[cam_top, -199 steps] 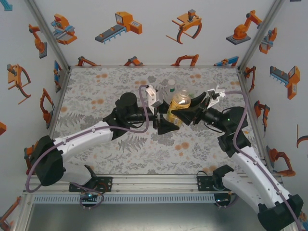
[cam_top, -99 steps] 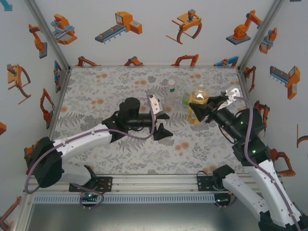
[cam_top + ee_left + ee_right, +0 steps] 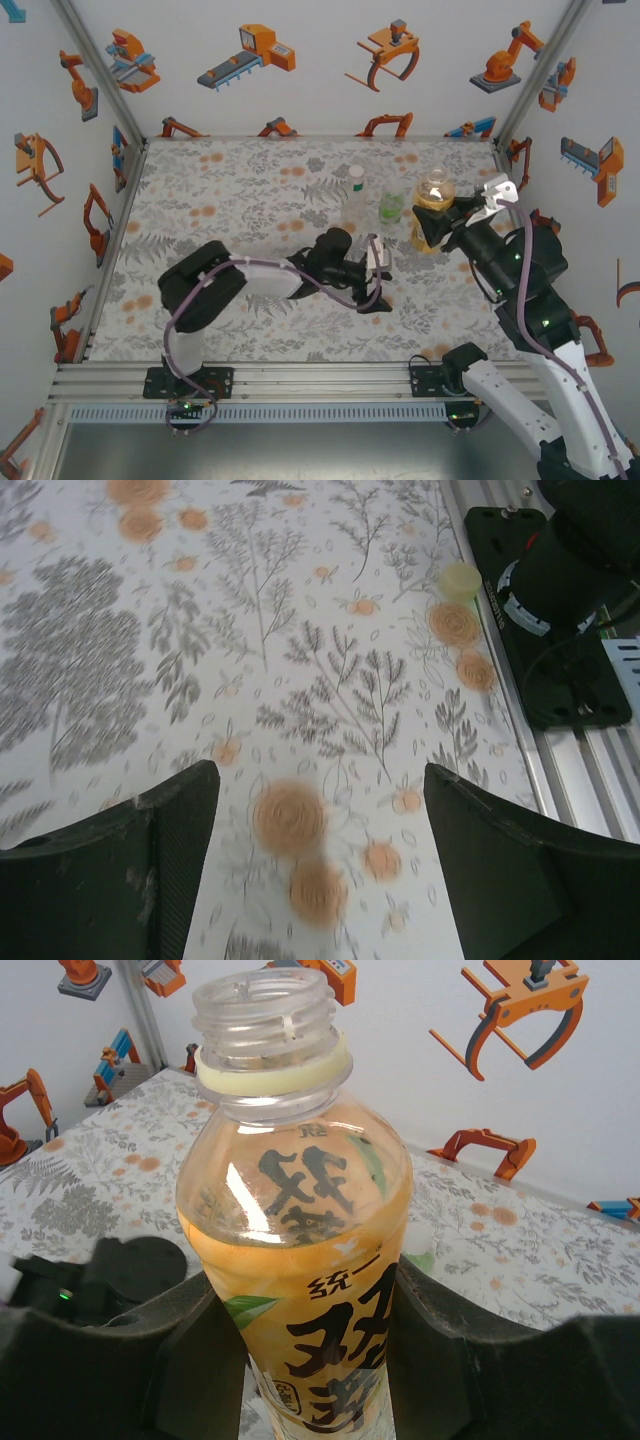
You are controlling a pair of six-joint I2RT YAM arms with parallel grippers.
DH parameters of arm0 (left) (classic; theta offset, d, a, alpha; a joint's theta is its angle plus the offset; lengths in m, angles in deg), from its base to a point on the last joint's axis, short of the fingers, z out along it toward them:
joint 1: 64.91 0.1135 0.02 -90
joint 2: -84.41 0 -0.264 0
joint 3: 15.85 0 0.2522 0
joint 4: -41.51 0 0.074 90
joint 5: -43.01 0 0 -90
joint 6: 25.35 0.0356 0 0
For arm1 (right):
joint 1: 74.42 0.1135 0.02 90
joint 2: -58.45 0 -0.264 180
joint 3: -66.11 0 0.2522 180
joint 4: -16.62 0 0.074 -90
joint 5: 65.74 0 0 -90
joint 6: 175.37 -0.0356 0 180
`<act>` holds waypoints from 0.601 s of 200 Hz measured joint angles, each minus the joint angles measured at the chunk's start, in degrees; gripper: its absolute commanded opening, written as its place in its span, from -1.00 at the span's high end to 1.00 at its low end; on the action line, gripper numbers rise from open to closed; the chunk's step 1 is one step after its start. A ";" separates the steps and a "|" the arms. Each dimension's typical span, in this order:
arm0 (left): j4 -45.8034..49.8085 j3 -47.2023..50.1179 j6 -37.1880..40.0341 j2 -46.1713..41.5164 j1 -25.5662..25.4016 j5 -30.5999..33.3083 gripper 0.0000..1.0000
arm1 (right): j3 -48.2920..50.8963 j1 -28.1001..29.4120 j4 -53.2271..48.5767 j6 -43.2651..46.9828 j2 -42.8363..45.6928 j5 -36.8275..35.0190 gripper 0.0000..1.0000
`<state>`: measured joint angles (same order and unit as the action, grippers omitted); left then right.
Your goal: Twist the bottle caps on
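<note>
Between the clamped fingers of the right gripper (image 3: 310, 1345) sits the orange bottle (image 3: 300, 1210), neck bare, now pulled away from the left gripper (image 3: 318, 800). That one has swung down, fingers apart and empty; a pale cap (image 3: 461, 580) lies ahead of it, probably the next pickup.

Left jaws stood wide apart, nothing between, blurred floral desk (image 3: 300, 660) beneath. Pale yellow bottle cap (image 3: 461, 580) lay on desk well ahead, right of jaws, just beside black arm base (image 3: 560, 630). Metal rail (image 3: 595, 775) beyond right jaw.
</note>
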<state>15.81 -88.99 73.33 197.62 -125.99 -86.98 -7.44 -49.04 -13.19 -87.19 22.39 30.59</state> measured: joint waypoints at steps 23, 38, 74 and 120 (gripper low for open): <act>-7.54 -4.17 -0.26 8.20 -1.68 -1.90 -0.53 | -2.14 0.00 -1.68 -0.02 -0.79 0.02 0.43; -11.72 -6.93 -0.48 12.96 -2.62 -3.15 -0.54 | -3.58 0.00 -2.43 -0.02 -1.55 0.02 0.44; -16.35 -12.00 0.42 20.35 -5.60 -5.66 -0.58 | -5.51 0.00 -3.91 -0.28 -3.15 0.26 0.46; -11.74 -16.06 8.07 22.86 -11.08 -8.48 -0.64 | -5.64 0.00 -4.28 -1.84 -4.76 1.42 0.50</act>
<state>4.07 -105.05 81.40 220.48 -137.07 -95.46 -13.08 -49.04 -17.48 -89.03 17.63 32.01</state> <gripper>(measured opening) 0.811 0.464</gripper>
